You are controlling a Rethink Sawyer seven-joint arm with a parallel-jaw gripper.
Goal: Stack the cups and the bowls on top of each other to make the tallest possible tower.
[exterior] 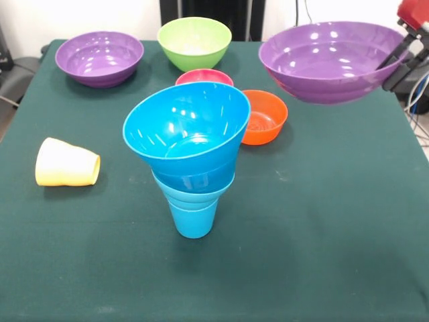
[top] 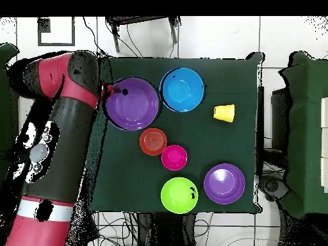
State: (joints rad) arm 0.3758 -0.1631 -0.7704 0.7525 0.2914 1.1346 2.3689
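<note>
Dark green cloth covers the table (exterior: 335, 221). Centre frame, the tower (exterior: 188, 154) is all sky blue. A pale yellow cup (exterior: 67, 163) lies at left. Along the top: two purple bowls (exterior: 99, 58) (exterior: 332, 60), one lime green (exterior: 194, 42), pink-red (exterior: 204, 76), orange (exterior: 267, 117).

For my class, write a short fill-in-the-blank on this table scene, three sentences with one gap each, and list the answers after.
1. The yellow cup lies on its ____ on the green cloth.
2. The gripper holds the large ____ bowl by its rim, lifted off the table.
3. The tower stands on a blue ____, with blue bowls nested in its mouth.

Missing words: side; purple; cup
</note>
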